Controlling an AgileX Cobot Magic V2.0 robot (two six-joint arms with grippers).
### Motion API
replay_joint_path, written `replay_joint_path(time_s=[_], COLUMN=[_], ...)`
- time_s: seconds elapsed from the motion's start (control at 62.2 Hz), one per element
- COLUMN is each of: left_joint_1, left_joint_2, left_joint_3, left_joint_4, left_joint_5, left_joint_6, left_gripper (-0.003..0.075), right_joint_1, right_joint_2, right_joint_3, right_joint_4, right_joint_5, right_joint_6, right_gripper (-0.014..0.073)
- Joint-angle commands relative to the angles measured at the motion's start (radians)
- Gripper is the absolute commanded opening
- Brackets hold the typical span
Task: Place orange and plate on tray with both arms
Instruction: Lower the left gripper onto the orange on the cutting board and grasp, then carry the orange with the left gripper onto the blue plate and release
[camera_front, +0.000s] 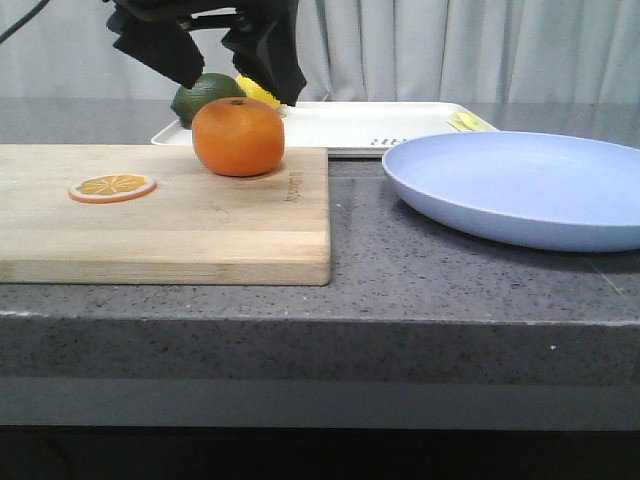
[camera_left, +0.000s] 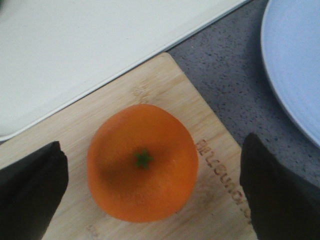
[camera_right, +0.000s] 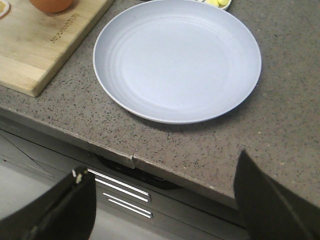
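Observation:
The orange (camera_front: 238, 136) (camera_left: 142, 162) rests on the far right part of a wooden cutting board (camera_front: 160, 215). My left gripper (camera_front: 228, 68) (camera_left: 150, 187) hovers open just above it, one finger on each side, not touching. The pale lavender-blue plate (camera_front: 520, 190) (camera_right: 176, 59) lies on the counter to the right. Behind both lies the cream-white tray (camera_front: 350, 125) (camera_left: 75, 55). My right gripper (camera_right: 167, 205) is open and empty, off the counter's front edge, short of the plate; the front view does not show it.
A thin orange slice (camera_front: 112, 187) lies on the board's left. A dark green fruit (camera_front: 200, 98) and a yellow lemon (camera_front: 258, 92) sit at the tray's left end, a small yellow piece (camera_front: 468, 122) at its right end. Drawer handles (camera_right: 122, 192) show below the counter edge.

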Motion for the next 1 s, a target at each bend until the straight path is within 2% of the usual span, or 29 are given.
replay_joint_path(time_s=[0.0,0.482,0.579,0.756,0.981], left_joint_1=[0.005,0.005,0.005,0.005,-0.035], left_joint_2=[-0.013,0.101,0.104,0.102,0.080], left_joint_3=[-0.055,-0.076,-0.076,-0.078,-0.118], left_joint_4=[-0.007,-0.007,-0.007,-0.016,-0.020], left_joint_5=[-0.038,-0.069,-0.065,-0.057,-0.034], left_joint_6=[-0.002,-0.002,-0.003,-0.008,-0.008], left_gripper=[0.0680,0.0674,0.0625,0.0459,0.0449], right_joint_1=[0.005,0.005,0.005,0.005,0.005], right_joint_2=[0.017,0.017,0.017,0.017,0.017], right_joint_3=[-0.033,-0.033,-0.033,-0.033,-0.033], right_joint_4=[0.007,0.007,0.007,0.007,0.007], right_joint_5=[-0.062,-0.064,-0.062,-0.060,-0.060], right_joint_6=[-0.015,-0.015,-0.015,-0.015,-0.015], right_gripper=[0.0573,0.0573,0.0573,0.0573,0.0573])
